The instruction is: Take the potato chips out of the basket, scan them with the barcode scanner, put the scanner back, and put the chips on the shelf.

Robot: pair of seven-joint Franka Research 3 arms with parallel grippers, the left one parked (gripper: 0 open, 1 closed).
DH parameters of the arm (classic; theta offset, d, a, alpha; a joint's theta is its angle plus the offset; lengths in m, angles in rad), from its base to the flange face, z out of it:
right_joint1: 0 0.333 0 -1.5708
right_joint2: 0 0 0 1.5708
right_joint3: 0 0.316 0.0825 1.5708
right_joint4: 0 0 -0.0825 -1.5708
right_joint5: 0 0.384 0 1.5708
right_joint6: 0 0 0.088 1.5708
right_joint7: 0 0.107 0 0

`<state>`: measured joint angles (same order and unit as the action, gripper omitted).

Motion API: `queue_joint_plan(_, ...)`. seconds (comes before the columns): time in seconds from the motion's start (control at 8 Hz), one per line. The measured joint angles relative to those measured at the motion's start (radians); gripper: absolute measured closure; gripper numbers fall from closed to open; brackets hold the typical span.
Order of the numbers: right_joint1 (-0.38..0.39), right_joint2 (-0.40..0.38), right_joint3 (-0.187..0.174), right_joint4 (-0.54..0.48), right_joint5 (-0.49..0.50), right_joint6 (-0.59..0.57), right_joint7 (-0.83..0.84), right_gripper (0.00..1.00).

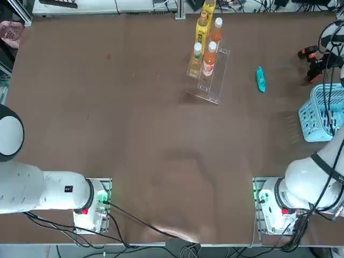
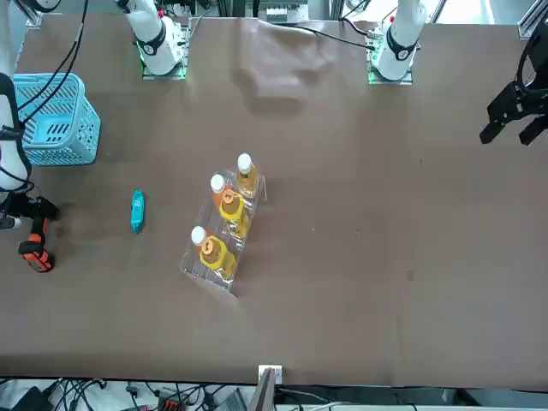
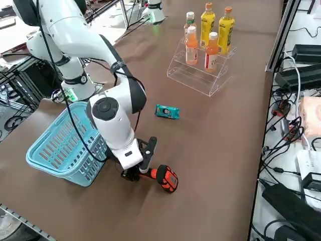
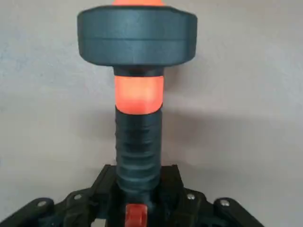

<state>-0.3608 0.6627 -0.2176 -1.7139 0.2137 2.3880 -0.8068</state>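
ok, right gripper (image 3: pixel 134 169) is low at the table, fingers pinched on the barcode scanner (image 3: pixel 163 177) handle, just beside the basket (image 3: pixel 65 145). potato chips (image 3: pixel 167 112) lie flat on the table between basket and shelf (image 3: pixel 198 75).

We take shelf (image 1: pixel 210 80) as landmark. Bottles (image 1: pixel 206 45) crowd its steps; front lip bare. Tabletop (image 1: pixel 134 134) open wide on parked-arm side of shelf and toward arm bases: free passage there. Chips packet (image 1: pixel 260 79) lies flat near shelf on working-arm side, only low obstacle in that lane. Past packet, well apart from shelf, basket (image 1: pixel 321 113) walls off table edge; right claw (image 3: pixel 143 163) sits low beside it, clamped on scanner (image 3: pixel 163 176) grip, blocking that corner.
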Motion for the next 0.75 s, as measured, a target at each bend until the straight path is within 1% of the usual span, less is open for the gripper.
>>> queue_joint_plan(0.75, 0.000, 0.000, 0.000, 0.000, 0.000, 0.000, -0.001, 0.59)
